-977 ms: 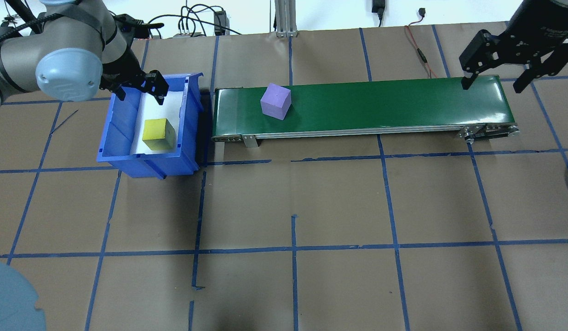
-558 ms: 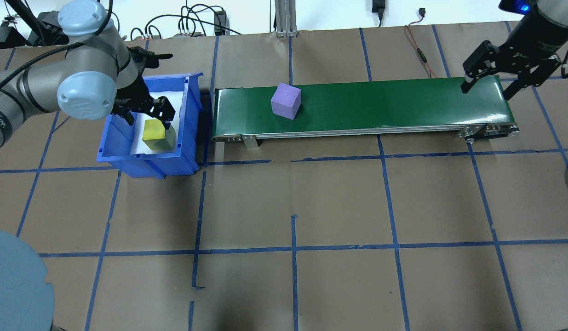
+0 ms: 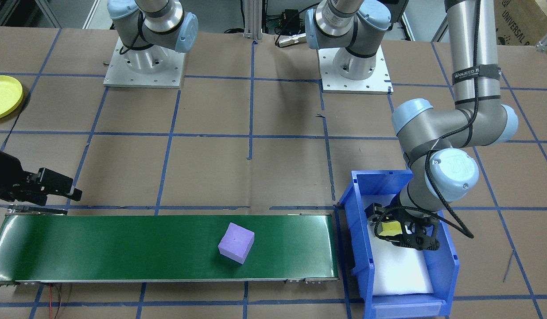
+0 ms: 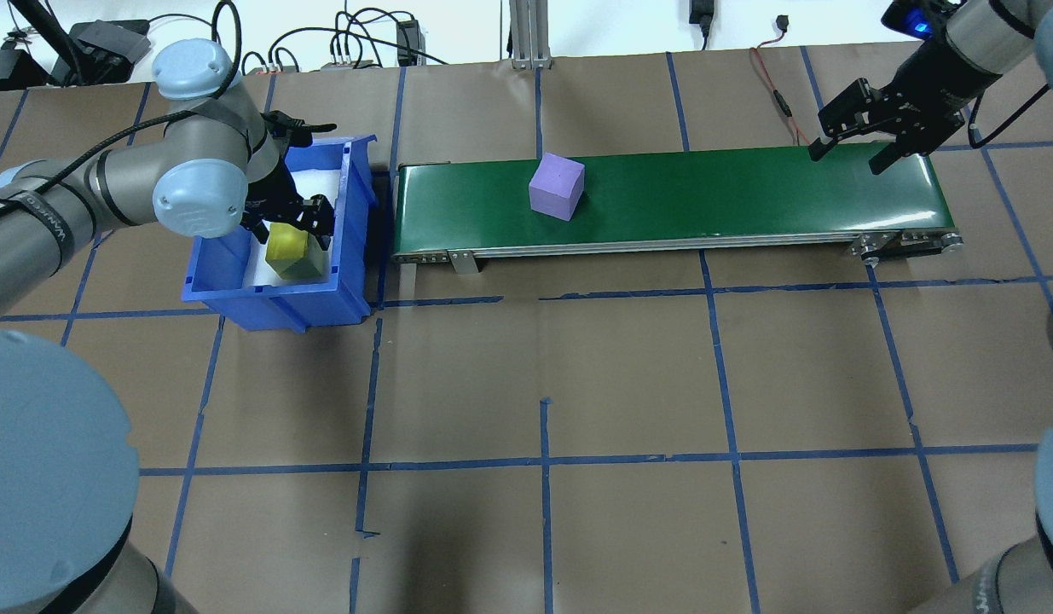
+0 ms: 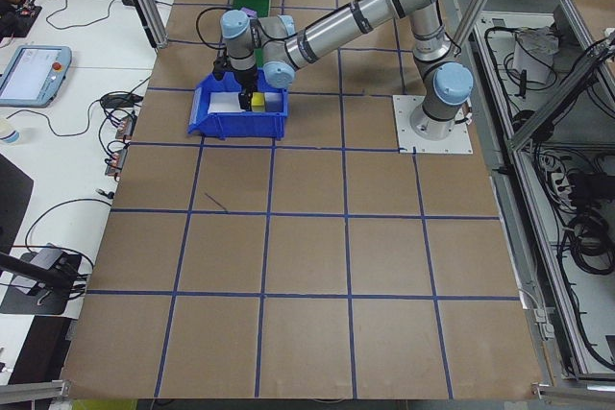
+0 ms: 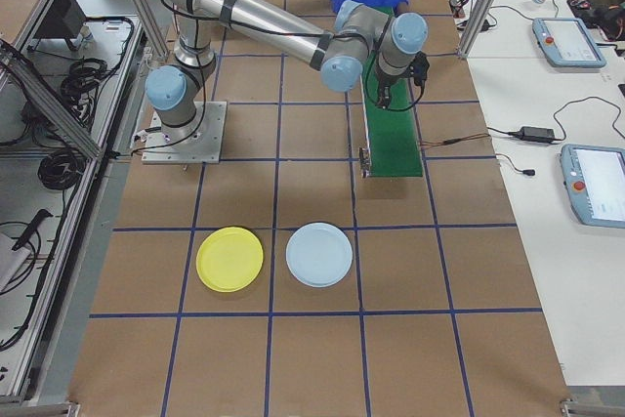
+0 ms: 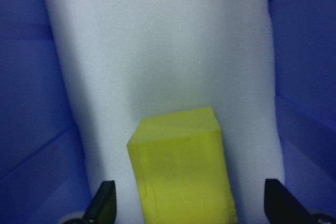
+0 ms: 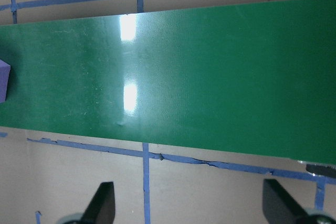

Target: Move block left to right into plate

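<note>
While nothing is held by either arm, both hands are seen spread wide. On the near part of the worktop, as seen from behind the robot, only brown paper crossed by blue tape lines is found. Farther out, at the left, a blue bin with a white foam liner is placed. Inside it a yellow block rests on the foam, toward the bin's near end. The left hand is lowered into the bin over this block, with its fingers parted to either side of it; in the wrist view clear gaps are seen between the fingertips and the block's faces, so no grip is shown.

Just beside the bin, to its right, a green conveyor is laid across the worktop. A purple block sits on the belt, left of its middle and well apart from the bin. Only a sliver of this block is caught at the left edge of the right wrist view.

At the belt's far right end the right hand is held above the surface, wide open and empty, with the belt's glossy green seen beneath it.

Well apart from all this, on the robot's right side of the worktop, a yellow plate and a pale blue plate are seen lying side by side, both without a block.
</note>
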Robot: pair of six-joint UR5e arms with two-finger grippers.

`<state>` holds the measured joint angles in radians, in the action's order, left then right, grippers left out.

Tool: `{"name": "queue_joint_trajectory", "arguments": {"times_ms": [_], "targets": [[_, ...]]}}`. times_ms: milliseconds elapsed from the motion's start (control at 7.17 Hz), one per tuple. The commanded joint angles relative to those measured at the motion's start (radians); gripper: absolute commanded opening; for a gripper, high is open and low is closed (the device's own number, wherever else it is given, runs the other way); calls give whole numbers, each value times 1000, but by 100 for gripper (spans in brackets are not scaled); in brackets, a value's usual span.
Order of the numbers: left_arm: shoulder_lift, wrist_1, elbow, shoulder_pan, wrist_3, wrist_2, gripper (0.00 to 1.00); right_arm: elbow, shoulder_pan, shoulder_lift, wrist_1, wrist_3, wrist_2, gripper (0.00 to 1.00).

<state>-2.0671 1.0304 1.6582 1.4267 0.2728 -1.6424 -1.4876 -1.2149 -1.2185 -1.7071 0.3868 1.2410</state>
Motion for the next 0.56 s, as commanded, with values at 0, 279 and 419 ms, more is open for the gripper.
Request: {"name": "queue_joint_trajectory", "arguments": {"times_ms": [0,279,419], "targets": [[-21,-9,-2,0,2,3,80,-23,0,5,-60,4,-8,100],[4,6,-23,0,8,-2,58,-23,0,5,-60,4,-8,100],[25,75,-59,1,3,-2,58,-25,0,5,-60,3,-9,100]]}}
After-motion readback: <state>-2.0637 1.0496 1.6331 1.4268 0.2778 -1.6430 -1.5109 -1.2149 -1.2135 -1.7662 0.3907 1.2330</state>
